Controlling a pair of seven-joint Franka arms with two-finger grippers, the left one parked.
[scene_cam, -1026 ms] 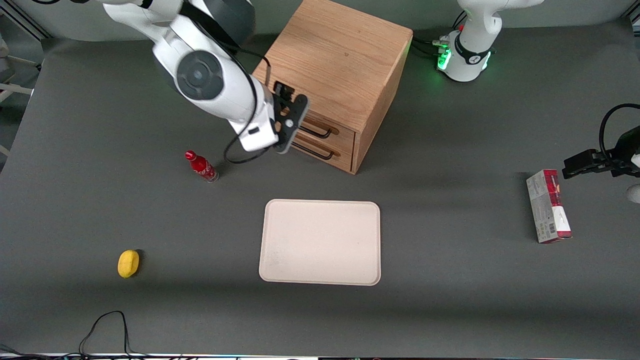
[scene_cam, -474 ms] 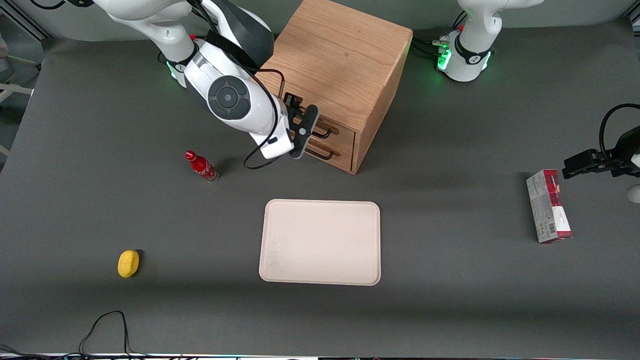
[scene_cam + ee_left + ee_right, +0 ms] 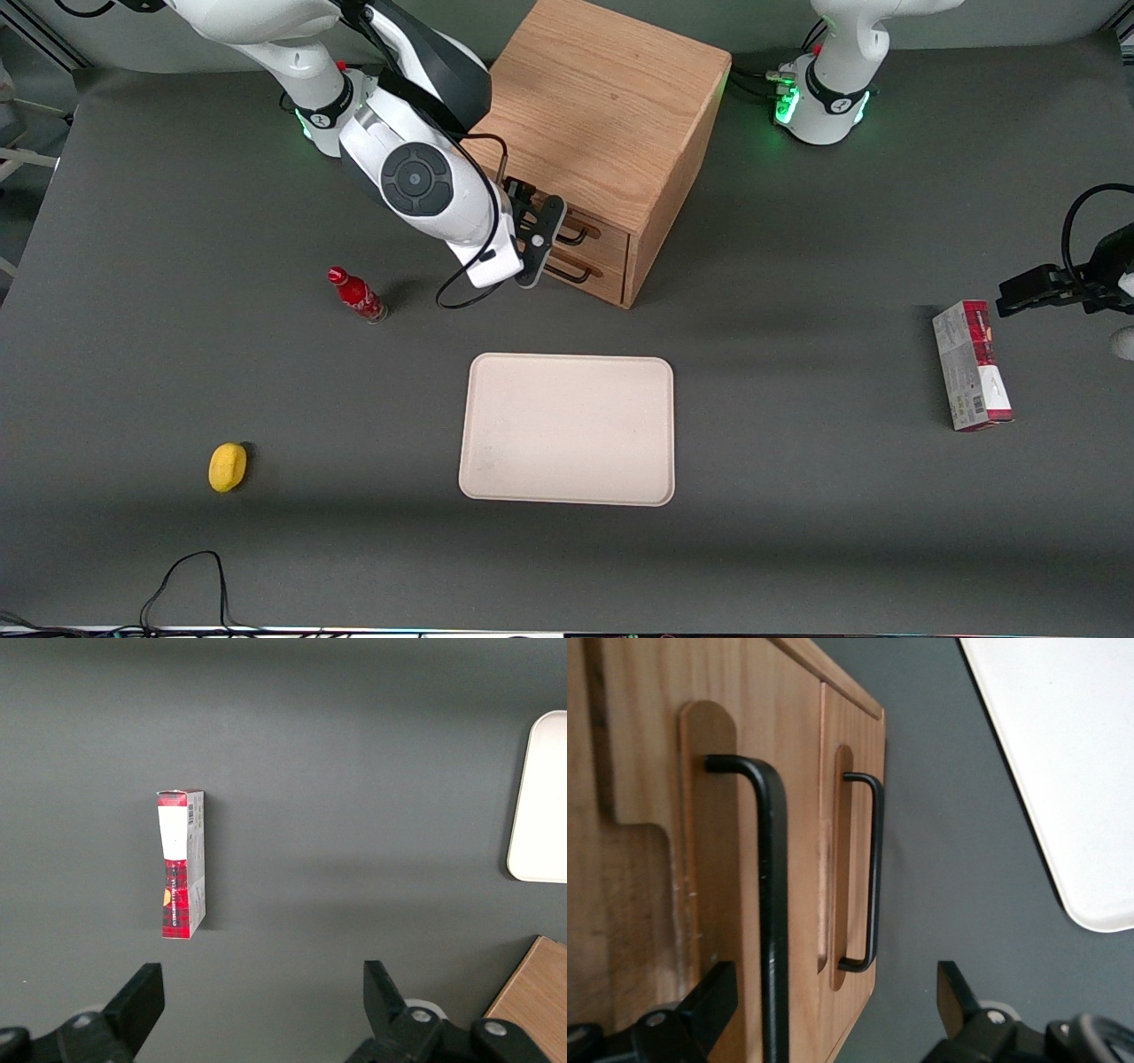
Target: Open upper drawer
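Gripper (image 3: 529, 232) spread around upper drawer (image 3: 664, 842) handle (image 3: 772, 904), apparently untouched

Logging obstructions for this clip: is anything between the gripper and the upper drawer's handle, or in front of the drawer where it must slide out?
Nothing visible. The open gripper is at the upper drawer, its fingers straddling the handle. The table in front of the drawer is bare up to the tray.
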